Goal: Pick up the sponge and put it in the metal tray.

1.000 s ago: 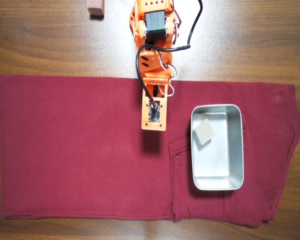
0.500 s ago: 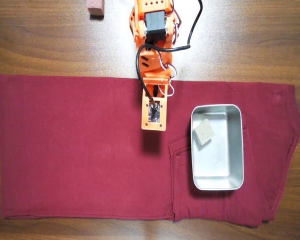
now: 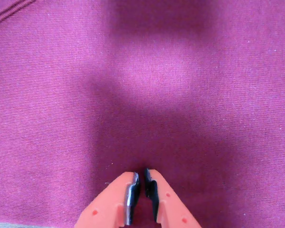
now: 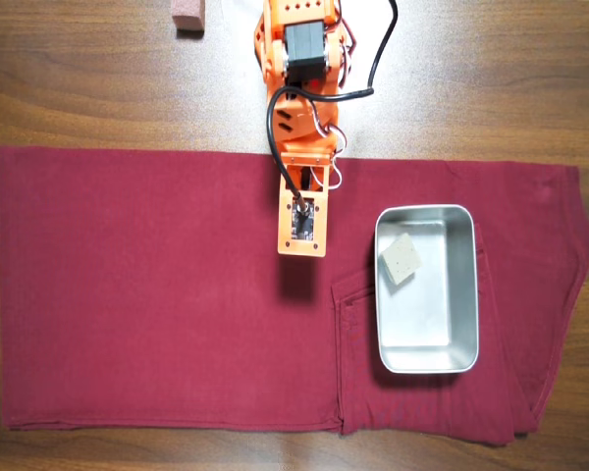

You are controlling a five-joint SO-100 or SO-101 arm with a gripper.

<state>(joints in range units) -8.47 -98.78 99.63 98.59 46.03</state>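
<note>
Well, by the look of it the job is as good as done: in the overhead view the sponge [image 4: 401,260] lies inside the metal tray [image 4: 465,294], in the tray's far left part, turned at a slight angle and close against the left wall. The tray itself sits on the right side of a dark red pair of trousers [image 4: 147,294] spread flat over the wooden counter [image 4: 88,88]. The orange arm [image 4: 300,98] reaches in from the far edge and its head hangs over bare cloth, left of the tray and clear of it.

Down at the wrist view, the tool [image 3: 142,183] carries nothing; its jaws are drawn together with only a thin slit between the dark pads, over plain red fabric and its own shadow. I'd judge nothing is left but for the arm to go home, if even that.

Around the scene, a pinkish-brown block [image 4: 187,15] sits at the far edge of the counter, left of the arm's base and well away from everything. A black cable [image 4: 378,59] loops beside the arm. Nothing stands in the way.
</note>
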